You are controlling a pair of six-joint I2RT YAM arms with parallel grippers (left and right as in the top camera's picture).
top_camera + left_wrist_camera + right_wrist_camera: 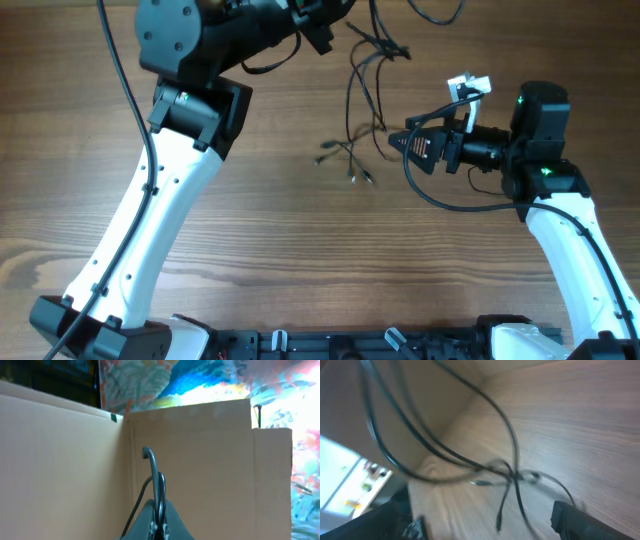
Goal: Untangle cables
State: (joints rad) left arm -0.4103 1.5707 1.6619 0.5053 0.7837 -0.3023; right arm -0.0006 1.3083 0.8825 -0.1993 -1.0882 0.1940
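The cables point(352, 100) are several thin black strands that hang from a bunch near the top point(385, 48) down to the wooden table, where their plug ends point(345, 157) splay out. My left gripper point(330, 35) is raised at the top and shut on a cable strand point(152, 467) that arcs up out of its jaws point(159, 527). My right gripper point(398, 143) is open, well above the table, pointing left just right of the strands. In the blurred right wrist view the crossed strands point(512, 477) lie ahead of its spread fingers point(480, 525), untouched.
The wooden table point(300, 260) stretches bare in front. A cardboard wall point(200, 460) stands behind the table with a colourful backdrop point(210, 385) above it. A thicker arm cable point(440, 15) loops at the top edge. A silvery-white bracket point(468, 85) sits by the right wrist.
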